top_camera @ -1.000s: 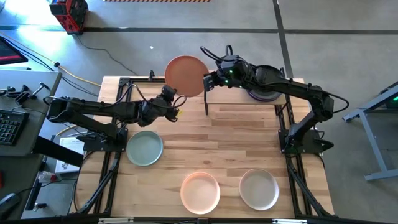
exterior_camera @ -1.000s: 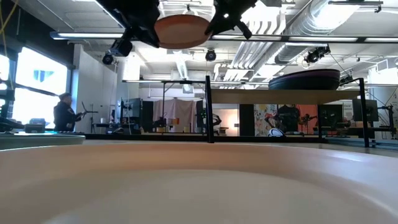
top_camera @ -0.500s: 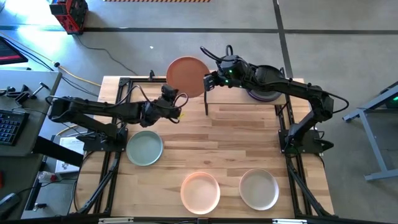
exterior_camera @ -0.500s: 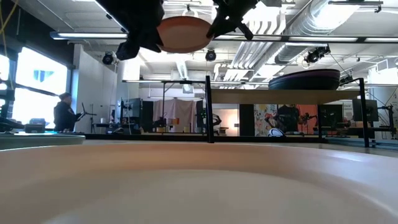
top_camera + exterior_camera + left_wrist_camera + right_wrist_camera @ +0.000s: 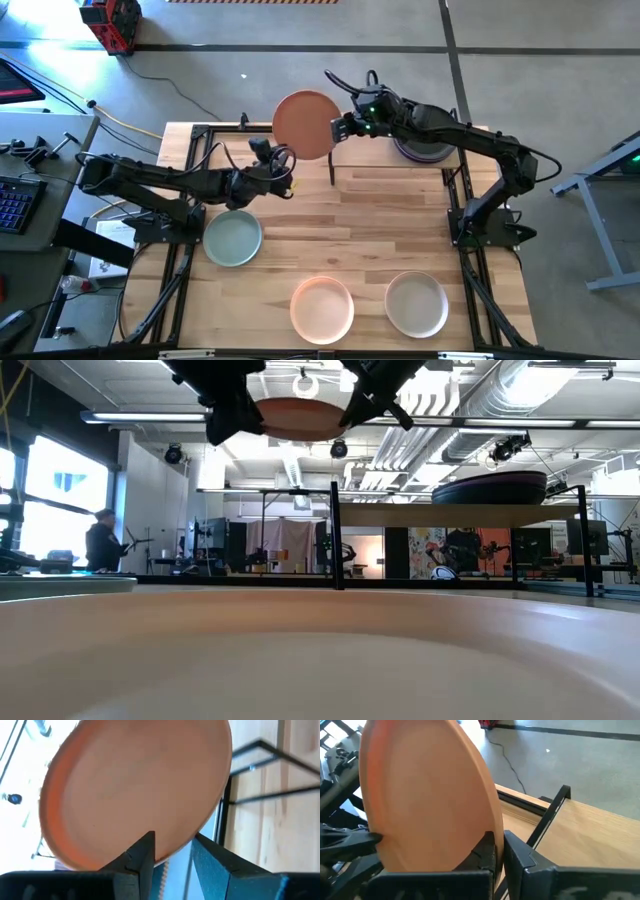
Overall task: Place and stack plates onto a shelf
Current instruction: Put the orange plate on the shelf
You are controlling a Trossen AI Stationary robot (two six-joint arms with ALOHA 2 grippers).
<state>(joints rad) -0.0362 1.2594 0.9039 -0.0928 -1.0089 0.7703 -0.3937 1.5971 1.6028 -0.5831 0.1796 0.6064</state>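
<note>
1. At the left of the high view, the left arm reaches rightward from the table's left edge; the left gripper (image 5: 268, 160) sits just below and left of a raised peach-pink plate (image 5: 305, 123). In the left wrist view its fingers (image 5: 142, 855) stand apart with the plate's rim (image 5: 135, 795) in the gap between them; whether they touch it cannot be told, and they are not clenched on it.
2. Below that arm, in the lower left part of the table, a sage green plate (image 5: 232, 238) lies flat on the wooden tabletop (image 5: 400, 220).
3. At the upper middle of the high view, the peach-pink plate is held in the air by its right edge. In the low view it shows near the top middle (image 5: 298, 415), well above the table, between the two dark grippers.
4. At the bottom middle, a second peach-pink plate (image 5: 322, 307) lies on the table, with a beige plate (image 5: 417, 304) just to its right.
5. Right of the raised plate, the right gripper (image 5: 343, 127) is clamped on the plate's rim; the right wrist view shows its fingers (image 5: 487, 852) pinched together on the edge (image 5: 430, 800).
6. At the upper right, the shelf (image 5: 470, 515) carries a stack of dark plates topped by a purple plate (image 5: 420, 148); in the low view the stack (image 5: 490, 490) rests on the board.
</note>
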